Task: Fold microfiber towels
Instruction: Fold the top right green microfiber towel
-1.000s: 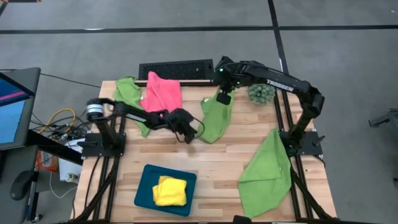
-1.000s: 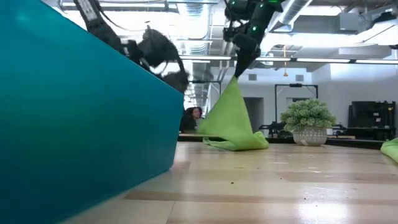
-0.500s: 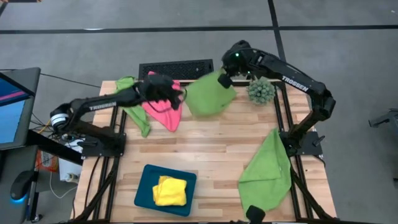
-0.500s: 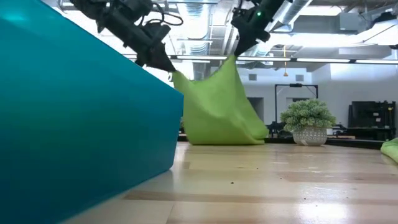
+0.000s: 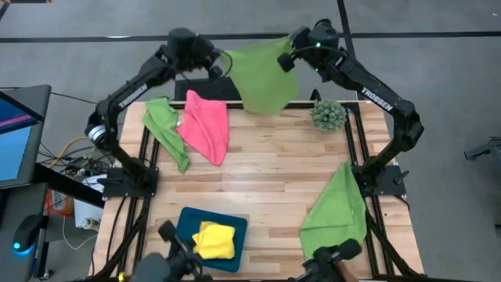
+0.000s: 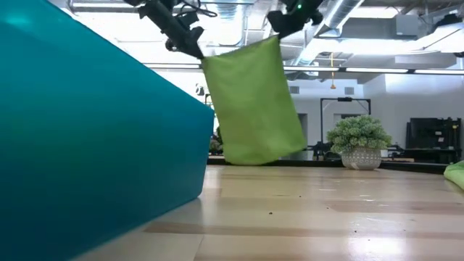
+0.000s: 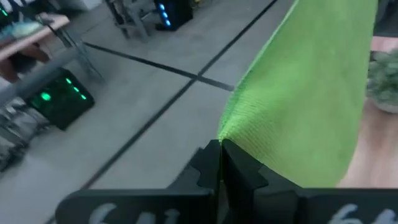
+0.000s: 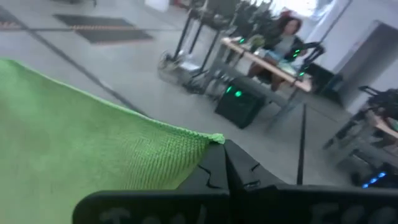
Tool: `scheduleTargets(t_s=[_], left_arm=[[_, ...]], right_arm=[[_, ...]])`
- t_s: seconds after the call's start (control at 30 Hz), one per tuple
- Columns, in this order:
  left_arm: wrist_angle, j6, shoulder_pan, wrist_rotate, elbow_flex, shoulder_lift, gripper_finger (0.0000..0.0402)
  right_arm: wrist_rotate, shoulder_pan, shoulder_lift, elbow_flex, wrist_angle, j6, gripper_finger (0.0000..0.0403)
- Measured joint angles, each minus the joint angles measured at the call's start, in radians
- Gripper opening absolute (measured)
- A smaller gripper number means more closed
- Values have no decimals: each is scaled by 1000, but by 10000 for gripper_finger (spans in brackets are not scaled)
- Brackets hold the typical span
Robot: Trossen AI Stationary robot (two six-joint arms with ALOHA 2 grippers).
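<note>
- Wooden table [image 5: 266, 184]: pink towel [image 5: 205, 125] beside green towel [image 5: 163, 124]; plant [image 5: 329, 115] at far right.
- Teal tray [image 5: 182, 235] holds yellow towel [image 5: 214, 240], walls off low view's left.
- Left gripper [image 5: 216, 66] and right gripper [image 5: 286, 59] each clenched on 1 top corner of lifted green towel [image 5: 262, 74], hanging above far edge.

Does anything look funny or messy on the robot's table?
One lime green towel lies on the table at the front right. The left gripper and right gripper hold another green towel stretched in the air, so that is on purpose.
</note>
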Motion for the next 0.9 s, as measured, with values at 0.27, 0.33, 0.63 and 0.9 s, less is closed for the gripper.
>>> scheduleTargets(t_s=[0.27, 0.33, 0.63, 0.9], left_arm=[[-198, 133, 2, 8, 250, 78, 0], [-243, 155, -13, 10, 262, 77, 0], [-541, 154, -83, 122, 243, 74, 0], [-806, 116, -232, 159, 243, 74, 0]], right_arm=[[5, 0, -2, 56, -106, 24, 0], [3, 18, -6, 57, -163, 58, 0], [-4, 136, -6, 46, -582, 252, 0], [2, 329, -11, 46, -860, 470, 0]])
